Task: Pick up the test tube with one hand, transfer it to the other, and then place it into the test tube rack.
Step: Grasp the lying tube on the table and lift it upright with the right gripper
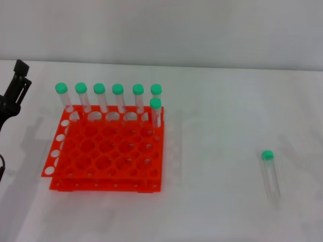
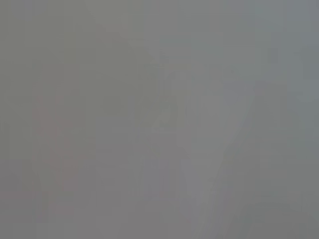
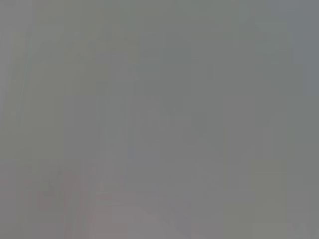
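One test tube [image 1: 270, 173] lying loose on bench [image 1: 217, 201] — right hand unseen (state unknown) — grasp mid-barrel, clear of rack [image 1: 108, 154].

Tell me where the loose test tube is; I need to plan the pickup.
In the head view, the test tube lies flat on the white table at the robot's right, well apart from the test tube rack.

- 1 test tube rack [image 1: 107, 154], orange-red, two tiers, sitting on the desk [image 1: 217, 116]
- 7 green-capped tubes [image 1: 118, 99] standing up in it: six along the back row, one more just in front of the rightmost
- 1 loose test tube [image 1: 270, 174] lying on the desk, well off to the right
- 1 black left gripper [image 1: 12, 98] poking in at the left edge
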